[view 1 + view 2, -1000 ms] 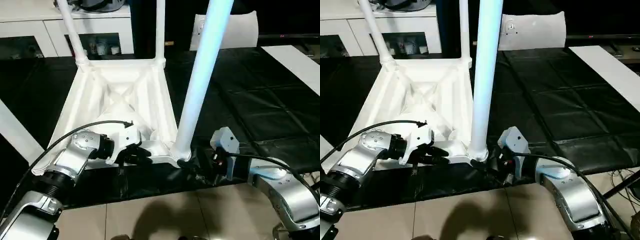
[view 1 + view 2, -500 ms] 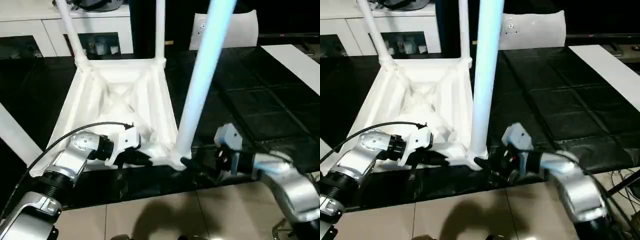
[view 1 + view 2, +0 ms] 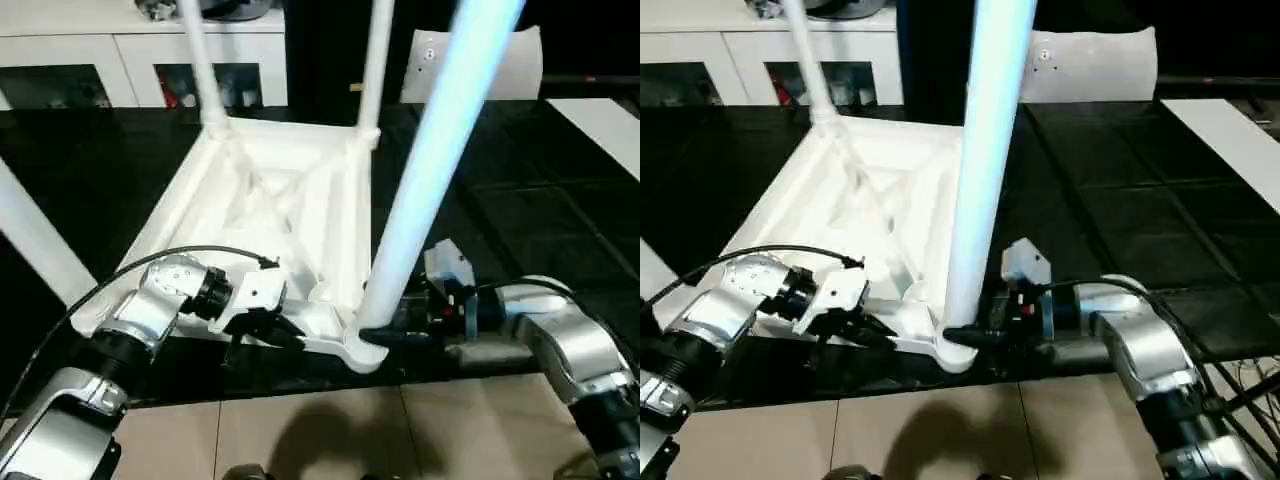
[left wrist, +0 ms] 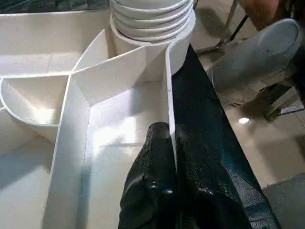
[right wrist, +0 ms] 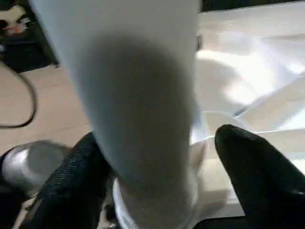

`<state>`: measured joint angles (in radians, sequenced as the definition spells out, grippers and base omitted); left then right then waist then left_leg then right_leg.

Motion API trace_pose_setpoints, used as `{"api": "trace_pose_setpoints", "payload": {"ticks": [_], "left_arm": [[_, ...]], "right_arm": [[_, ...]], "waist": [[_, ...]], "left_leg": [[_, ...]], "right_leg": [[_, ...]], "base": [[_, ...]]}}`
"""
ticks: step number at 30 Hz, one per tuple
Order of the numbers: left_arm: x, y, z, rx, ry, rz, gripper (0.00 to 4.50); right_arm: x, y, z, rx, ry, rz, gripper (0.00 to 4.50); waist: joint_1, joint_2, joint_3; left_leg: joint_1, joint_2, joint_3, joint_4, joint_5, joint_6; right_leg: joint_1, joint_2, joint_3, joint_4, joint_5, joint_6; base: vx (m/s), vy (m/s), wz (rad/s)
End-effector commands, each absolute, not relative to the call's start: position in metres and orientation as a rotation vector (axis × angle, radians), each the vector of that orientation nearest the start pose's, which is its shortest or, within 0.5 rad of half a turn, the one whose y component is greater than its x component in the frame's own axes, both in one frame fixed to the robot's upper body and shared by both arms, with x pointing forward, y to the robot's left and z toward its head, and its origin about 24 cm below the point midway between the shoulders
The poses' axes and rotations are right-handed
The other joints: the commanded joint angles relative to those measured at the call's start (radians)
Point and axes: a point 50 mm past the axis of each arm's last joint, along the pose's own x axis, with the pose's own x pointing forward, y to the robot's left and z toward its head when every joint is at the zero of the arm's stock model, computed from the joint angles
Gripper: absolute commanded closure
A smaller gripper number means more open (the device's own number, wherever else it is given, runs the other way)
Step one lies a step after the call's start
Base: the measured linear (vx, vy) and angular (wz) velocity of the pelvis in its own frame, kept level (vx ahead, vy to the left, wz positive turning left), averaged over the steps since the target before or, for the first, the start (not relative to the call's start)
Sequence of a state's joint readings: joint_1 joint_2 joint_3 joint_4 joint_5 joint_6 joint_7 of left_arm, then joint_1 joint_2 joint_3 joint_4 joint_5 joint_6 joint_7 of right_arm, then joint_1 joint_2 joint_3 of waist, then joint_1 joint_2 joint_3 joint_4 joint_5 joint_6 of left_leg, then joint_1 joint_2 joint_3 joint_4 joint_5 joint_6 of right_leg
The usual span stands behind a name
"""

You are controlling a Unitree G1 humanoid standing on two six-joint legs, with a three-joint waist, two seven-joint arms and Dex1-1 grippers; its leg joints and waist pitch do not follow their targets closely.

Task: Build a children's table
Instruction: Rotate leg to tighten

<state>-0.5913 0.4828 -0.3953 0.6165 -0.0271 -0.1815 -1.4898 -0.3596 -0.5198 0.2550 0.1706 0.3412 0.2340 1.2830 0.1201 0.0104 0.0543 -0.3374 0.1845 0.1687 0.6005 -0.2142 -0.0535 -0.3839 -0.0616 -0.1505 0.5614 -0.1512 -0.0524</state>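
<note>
Right hand [image 5: 157, 176] spread around the leg [image 3: 430, 170] — left hand [image 4: 174, 186] pinching the table rim [image 4: 167, 95].

The right end effector [image 3: 372, 336] has moved to straddle the leg [image 3: 420, 190] base.

Left end effector [image 4: 174, 157] pinches table [image 4: 95, 86] rim.

We see a black mat [image 3: 520, 215] laid in square panels across the work surface; past its far edge stands a white cabinet [image 3: 110, 55] with glass doors; beige floor tiles [image 3: 300, 440] run along the near edge; a flat white board [image 3: 1230, 135] lies at the right edge.
</note>
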Motion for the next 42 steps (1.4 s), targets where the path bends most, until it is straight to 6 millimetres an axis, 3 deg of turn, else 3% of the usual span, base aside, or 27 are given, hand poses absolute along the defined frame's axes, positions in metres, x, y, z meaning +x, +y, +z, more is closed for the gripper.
{"api": "trace_pose_setpoints", "payload": {"ticks": [1,4,8,16,21,25,26,28,29,30,31,32,33,35,37,42], "left_arm": [[0.297,0.139,0.062,0.642,0.388,-1.785,4.5],[0.297,0.14,0.061,0.65,0.394,-1.79,4.5],[0.298,0.141,0.06,0.652,0.4,-1.795,4.5],[0.3,0.143,0.06,0.642,0.409,-1.781,4.5],[0.305,0.14,0.061,0.548,0.39,-1.682,4.5],[0.312,0.135,0.061,0.516,0.369,-1.574,4.5],[0.312,0.135,0.061,0.516,0.369,-1.574,4.5],[0.32,0.126,0.062,0.459,0.351,-1.436,4.5],[0.324,0.117,0.064,0.405,0.332,-1.357,4.5],[0.325,0.116,0.065,0.399,0.33,-1.35,4.5],[0.327,0.108,0.065,0.374,0.322,-1.307,4.5],[0.327,0.106,0.065,0.369,0.32,-1.297,4.5],[0.329,0.1,0.066,0.358,0.317,-1.259,4.5],[0.333,0.09,0.068,0.335,0.306,-1.198,4.5],[0.337,0.08,0.071,0.317,0.293,-1.135,4.5],[0.34,0.065,0.075,0.315,0.274,-1.062,4.5]], "right_arm": [[0.272,-0.15,0.076,-0.17,0.305,1.501,1.22],[0.274,-0.149,0.076,-0.167,0.312,1.527,1.59],[0.274,-0.148,0.075,-0.166,0.324,1.56,1.74],[0.274,-0.147,0.076,-0.143,0.331,1.581,2.42],[0.27,-0.143,0.075,-0.051,0.344,1.548,2.51],[0.27,-0.137,0.072,-0.014,0.343,1.45,2.53],[0.27,-0.137,0.072,-0.014,0.343,1.45,2.53],[0.275,-0.129,0.063,-0.032,0.345,1.273,2.53],[0.28,-0.121,0.058,-0.014,0.353,1.142,2.53],[0.28,-0.12,0.057,-0.012,0.354,1.129,2.53],[0.282,-0.111,0.055,0.015,0.352,1.063,2.53],[0.282,-0.109,0.055,0.022,0.351,1.049,2.54],[0.284,-0.101,0.054,0.038,0.354,0.992,2.54],[0.289,-0.089,0.053,0.068,0.36,0.902,2.54],[0.297,-0.078,0.055,0.102,0.362,0.787,2.54],[0.309,-0.055,0.062,0.196,0.36,0.668,2.54]], "waist": [[-0.007,-0.009,-0.075],[-0.006,-0.009,-0.074],[-0.005,-0.008,-0.072],[-0.005,-0.01,-0.071],[-0.008,-0.005,-0.067],[-0.009,-0.006,-0.062],[-0.01,-0.006,-0.06],[-0.018,-0.007,-0.055],[-0.031,-0.01,-0.053],[-0.031,-0.01,-0.053],[-0.041,-0.011,-0.053],[-0.057,-0.012,-0.05],[-0.067,-0.008,-0.05],[-0.088,-0.009,-0.049],[-0.095,-0.006,-0.048],[-0.111,0.002,-0.05]], "left_leg": [[0.0,0.067,-0.015,-0.068,-0.091,0.07],[0.0,0.063,-0.014,-0.067,-0.099,0.068],[0.002,0.063,-0.014,-0.068,-0.107,0.065],[0.003,0.062,-0.013,-0.068,-0.102,0.067],[0.004,0.065,-0.014,-0.07,-0.113,0.064],[0.005,0.058,-0.013,-0.07,-0.139,0.052],[0.012,0.06,-0.013,-0.071,-0.146,0.044],[0.006,0.055,-0.013,-0.072,-0.156,0.04],[0.009,0.051,-0.017,-0.072,-0.175,0.017],[0.009,0.051,-0.017,-0.072,-0.175,0.017],[0.01,0.043,-0.017,-0.069,-0.184,0.009],[0.003,0.043,-0.021,-0.071,-0.188,0.007],[0.009,0.039,-0.018,-0.067,-0.197,0.015],[0.006,0.041,-0.02,-0.068,-0.203,0.026],[0.007,0.032,-0.018,-0.064,-0.204,0.031],[0.007,0.042,-0.026,-0.069,-0.211,0.035]], "right_leg": [[0.055,-0.109,0.077,-0.055,-0.305,-0.099],[0.056,-0.109,0.076,-0.058,-0.33,-0.097],[0.054,-0.108,0.074,-0.064,-0.371,-0.077],[0.053,-0.107,0.074,-0.065,-0.372,-0.075],[0.05,-0.106,0.074,-0.067,-0.372,-0.08],[0.051,-0.108,0.07,-0.078,-0.434,-0.058],[0.046,-0.106,0.071,-0.084,-0.455,-0.049],[0.049,-0.105,0.066,-0.089,-0.482,-0.033],[0.047,-0.105,0.057,-0.095,-0.526,-0.02],[0.047,-0.105,0.057,-0.095,-0.526,-0.02],[0.048,-0.104,0.05,-0.105,-0.56,0.0],[0.053,-0.103,0.045,-0.108,-0.574,0.015],[0.047,-0.103,0.046,-0.117,-0.578,0.025],[0.043,-0.099,0.046,-0.114,-0.558,0.008],[0.043,-0.099,0.044,-0.119,-0.577,0.014],[0.044,-0.099,0.046,-0.114,-0.528,0.003]], "base": [[0.0,0.0,0.0],[0.0,0.0,0.0],[0.0,0.0,0.0],[0.0,0.0,0.0],[0.0,0.0,0.0],[0.0,0.0,0.0],[0.0,0.0,0.0],[0.0,0.0,0.0],[0.0,0.0,0.0],[0.0,0.0,0.0],[0.0,0.0,0.0],[0.0,0.0,0.0],[0.0,0.0,0.0],[0.0,0.0,0.0],[0.0,0.0,0.0],[0.0,0.0,0.0]]}}
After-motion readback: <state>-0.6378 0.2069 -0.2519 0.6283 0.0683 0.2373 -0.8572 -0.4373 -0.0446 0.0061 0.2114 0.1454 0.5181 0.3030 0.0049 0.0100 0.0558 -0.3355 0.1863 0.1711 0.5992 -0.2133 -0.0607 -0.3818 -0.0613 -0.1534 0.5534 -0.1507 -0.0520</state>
